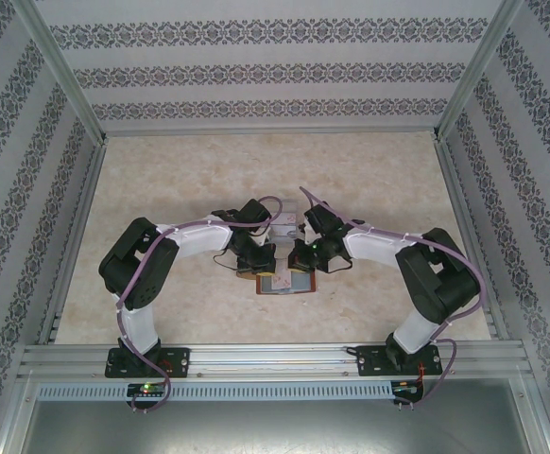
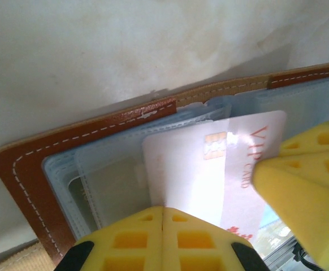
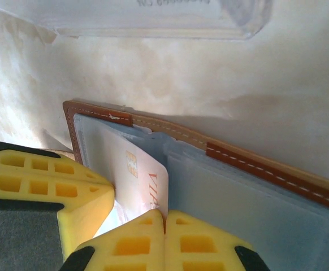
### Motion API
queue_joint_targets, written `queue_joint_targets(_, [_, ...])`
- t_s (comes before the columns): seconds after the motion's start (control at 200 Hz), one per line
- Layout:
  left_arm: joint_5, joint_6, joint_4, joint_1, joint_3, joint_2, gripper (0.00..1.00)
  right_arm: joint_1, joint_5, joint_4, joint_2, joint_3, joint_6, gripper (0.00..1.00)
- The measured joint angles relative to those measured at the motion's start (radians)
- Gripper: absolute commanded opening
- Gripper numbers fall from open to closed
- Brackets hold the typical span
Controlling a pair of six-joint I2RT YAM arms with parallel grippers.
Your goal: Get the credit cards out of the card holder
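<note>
Credit card (image 2: 198,169) is sitting clamped in the right hand (image 3: 165,215). The left hand (image 2: 163,211), fingers together, seems to be pinning the card holder (image 2: 23,180). Pull straight along the sleeve (image 2: 113,180).

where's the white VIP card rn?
In the left wrist view, right of centre, the white VIP card lies on the open card holder sleeves, between the left gripper and the right gripper, which pinches its edge.
</note>
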Motion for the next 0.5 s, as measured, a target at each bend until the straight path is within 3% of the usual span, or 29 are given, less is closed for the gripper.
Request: queue_joint_targets(0.5, [0.0,0.0,-0.001,0.0,-0.002,0.0,0.02,-0.016,0.127,-0.148,-0.059,0.019,-0.08,0.02])
